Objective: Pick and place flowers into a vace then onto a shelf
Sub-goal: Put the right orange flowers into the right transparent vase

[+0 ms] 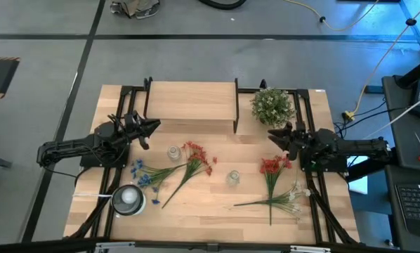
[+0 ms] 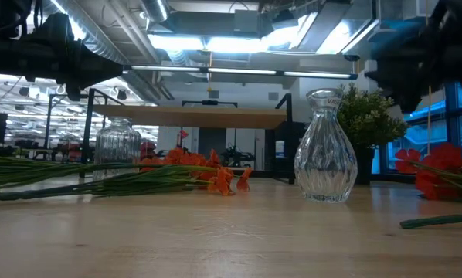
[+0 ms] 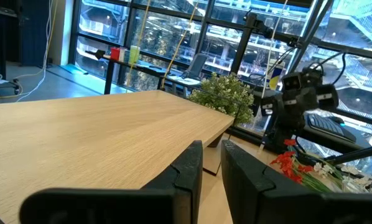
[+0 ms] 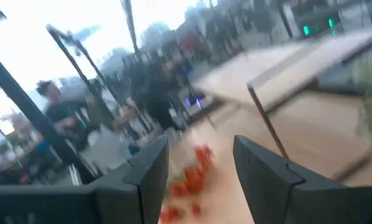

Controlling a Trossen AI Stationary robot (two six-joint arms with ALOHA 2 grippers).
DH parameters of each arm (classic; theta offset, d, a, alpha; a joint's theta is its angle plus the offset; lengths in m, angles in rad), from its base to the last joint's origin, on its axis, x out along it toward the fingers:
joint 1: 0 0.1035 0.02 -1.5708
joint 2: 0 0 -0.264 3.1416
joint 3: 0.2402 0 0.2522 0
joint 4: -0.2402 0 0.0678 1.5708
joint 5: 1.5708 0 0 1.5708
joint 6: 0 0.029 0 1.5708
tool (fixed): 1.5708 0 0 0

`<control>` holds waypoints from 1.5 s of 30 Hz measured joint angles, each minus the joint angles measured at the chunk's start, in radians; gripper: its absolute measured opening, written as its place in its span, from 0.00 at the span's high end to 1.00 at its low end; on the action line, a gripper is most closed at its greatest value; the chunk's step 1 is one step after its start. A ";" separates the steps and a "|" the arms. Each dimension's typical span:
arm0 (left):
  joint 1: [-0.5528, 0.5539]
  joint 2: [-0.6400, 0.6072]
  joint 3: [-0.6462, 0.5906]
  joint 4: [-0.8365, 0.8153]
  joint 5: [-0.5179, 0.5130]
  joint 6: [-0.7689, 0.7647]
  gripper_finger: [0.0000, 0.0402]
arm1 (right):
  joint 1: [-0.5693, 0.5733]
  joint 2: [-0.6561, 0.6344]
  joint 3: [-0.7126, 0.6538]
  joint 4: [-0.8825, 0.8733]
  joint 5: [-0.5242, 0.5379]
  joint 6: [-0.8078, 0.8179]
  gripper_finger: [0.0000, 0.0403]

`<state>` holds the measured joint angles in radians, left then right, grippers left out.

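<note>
Red-orange flowers (image 1: 272, 166) lie on the counter just below my right gripper (image 1: 274, 135), stems running away from it, its jaws part open and empty; left gripper (image 1: 152, 127) nearly closed, empty.

Right wrist view is smeared, so the red flowers (image 4: 189, 177) are just blobs. Low view cuts the other red flowers (image 2: 439, 174) off at the edge, and the shelf (image 2: 192, 117) partly sits behind vases.

The shelf (image 1: 189, 98) is pale matt wood on thin black metal legs; the vase (image 2: 325, 147) is clear, ribbed, glossy glass.
</note>
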<state>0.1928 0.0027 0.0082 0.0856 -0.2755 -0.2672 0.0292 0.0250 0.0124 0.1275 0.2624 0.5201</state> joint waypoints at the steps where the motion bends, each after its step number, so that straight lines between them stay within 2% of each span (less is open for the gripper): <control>1: 0.000 0.000 0.000 0.000 0.000 0.000 0.87 | 0.000 0.002 0.003 0.035 0.009 -0.005 0.55; 4: 0.000 0.000 0.000 0.000 0.000 0.000 0.87 | 0.000 0.040 0.065 0.023 0.040 -0.027 0.55; 7: 0.000 0.000 0.000 0.000 0.000 0.000 0.87 | 0.000 0.137 0.166 -0.034 0.076 -0.027 0.55; 10: 0.000 0.000 0.000 0.000 0.000 0.000 0.87 | 0.000 0.290 0.321 -0.122 0.104 -0.028 0.55; 13: 0.000 0.000 0.000 0.000 0.000 0.000 0.87 | 0.000 0.486 0.515 -0.292 0.122 -0.015 0.55; 15: 0.000 0.000 0.000 0.000 0.000 0.000 0.87 | 0.000 0.625 0.655 -0.432 0.123 0.064 0.55; 19: 0.000 0.000 0.000 0.000 0.000 0.000 0.87 | 0.014 0.904 0.929 -0.804 0.086 0.340 0.55; 23: 0.000 0.000 0.000 0.000 0.000 0.000 0.87 | 0.071 1.140 1.142 -1.166 -0.030 0.582 0.55; 26: 0.000 0.000 0.000 0.000 0.000 0.000 0.87 | 0.151 1.281 1.238 -1.336 -0.121 0.747 0.55; 32: 0.000 0.000 0.000 0.000 0.000 0.000 0.87 | 0.351 1.436 1.272 -1.396 -0.220 1.044 0.55; 38: 0.000 0.000 0.000 0.000 0.000 0.000 0.87 | 0.509 1.481 1.196 -1.342 -0.234 1.381 0.55; 41: 0.000 0.000 0.000 0.000 0.000 0.000 0.87 | 0.556 1.493 1.145 -1.310 -0.232 1.468 0.55; 45: 0.000 0.000 0.000 0.000 0.000 0.000 0.87 | 0.581 1.516 1.075 -1.260 -0.232 1.507 0.55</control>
<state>0.1928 0.0028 0.0082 0.0861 -0.2760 -0.2672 0.6101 1.5408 1.0870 -1.1328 0.0303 2.0274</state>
